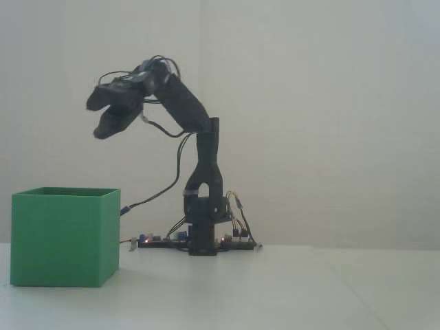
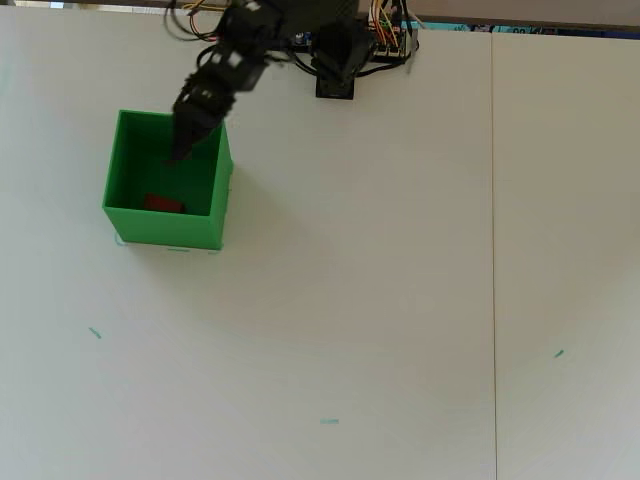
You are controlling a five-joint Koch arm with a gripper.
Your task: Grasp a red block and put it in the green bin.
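The green bin (image 2: 214,216) stands on the white table at upper left in the overhead view, and at lower left as the green bin (image 1: 65,237) in the fixed view. The red block (image 2: 162,203) lies on the bin's floor near its front wall; the fixed view hides it behind the wall. My gripper (image 1: 95,118) hangs high above the bin's right side, open, with nothing between its fingers. From above, the gripper (image 2: 183,140) overlaps the bin's back right corner.
The arm's base (image 2: 335,80) with a circuit board and coloured wires (image 2: 392,30) sits at the table's back edge. A seam (image 2: 493,250) runs down the table on the right. Small teal marks (image 2: 329,421) dot the surface.
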